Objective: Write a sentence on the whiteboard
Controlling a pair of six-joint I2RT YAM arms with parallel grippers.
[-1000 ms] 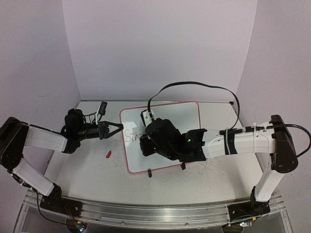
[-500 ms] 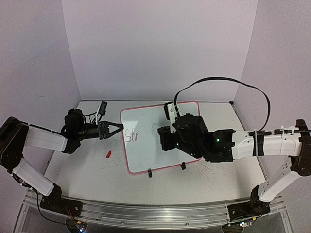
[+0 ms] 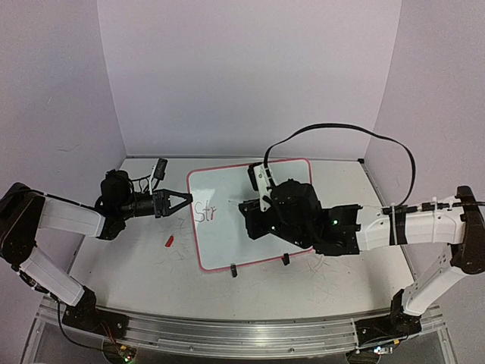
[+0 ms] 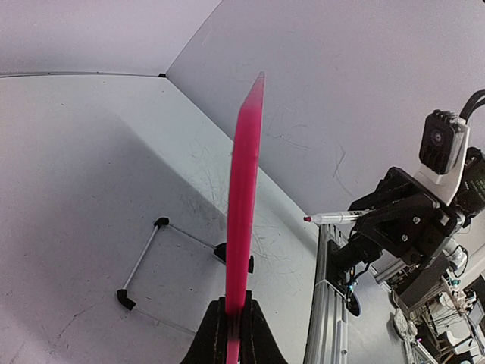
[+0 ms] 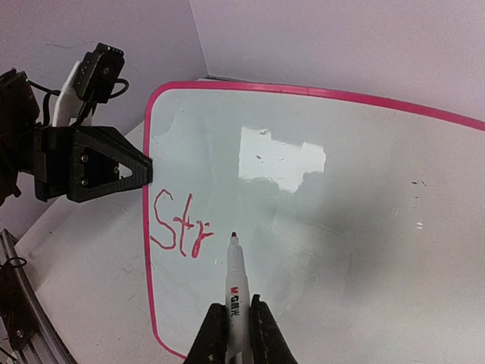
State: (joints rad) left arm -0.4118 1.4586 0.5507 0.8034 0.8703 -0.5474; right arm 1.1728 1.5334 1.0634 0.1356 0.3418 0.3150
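The whiteboard (image 3: pixel 227 189), glossy white with a pink rim, lies at the table's middle. It carries red letters "Str" (image 3: pixel 204 213) near its left edge. My left gripper (image 3: pixel 189 201) is shut on the board's left rim, seen edge-on in the left wrist view (image 4: pixel 244 189) between the fingers (image 4: pixel 216 326). My right gripper (image 5: pixel 235 305) is shut on a white marker (image 5: pixel 236 280). The marker's red tip points just right of the "r" (image 5: pixel 176 227). In the left wrist view the marker (image 4: pixel 333 218) stands off the board's face. The right gripper (image 3: pixel 246 216) hovers over the board's middle.
A red marker cap (image 3: pixel 169 242) lies on the table left of the board. Two black clip feet (image 3: pixel 233 270) stick out of the board's near edge. A black cable (image 3: pixel 341 133) loops above the right arm. A thin wire stand (image 4: pixel 140 262) props the board up from behind.
My right gripper with the marker swung right off the letters, then came back a little to the left; "Str" now shows whole. The left arm has not moved.
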